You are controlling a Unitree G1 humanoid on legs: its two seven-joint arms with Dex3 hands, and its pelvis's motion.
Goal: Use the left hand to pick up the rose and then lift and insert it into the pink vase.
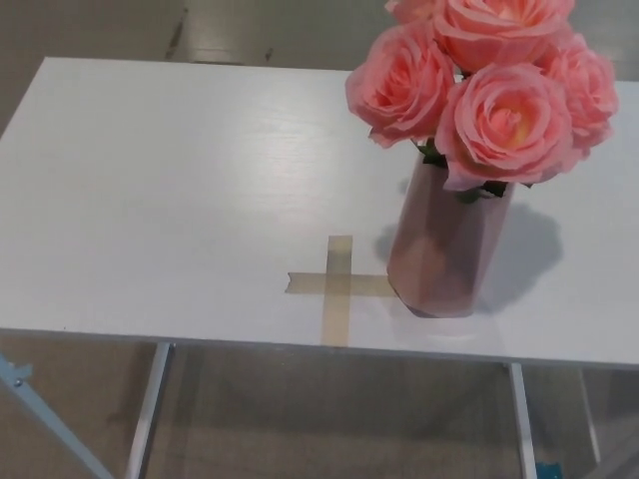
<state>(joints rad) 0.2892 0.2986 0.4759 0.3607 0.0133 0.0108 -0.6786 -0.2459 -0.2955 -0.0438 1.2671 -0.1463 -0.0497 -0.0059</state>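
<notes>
A pink vase [446, 245] stands upright on the white table [160, 200], right of centre near the front edge. Several pink roses [494, 85] fill its mouth, their heads bunched above the rim. No loose rose lies on the table in this view. Neither of my hands shows in the head view.
A cross of tan tape [337, 286] is stuck to the tabletop just left of the vase's base. Below the front edge, the table's white legs [148, 409] and a light blue bar [45, 419] at lower left stand over the floor.
</notes>
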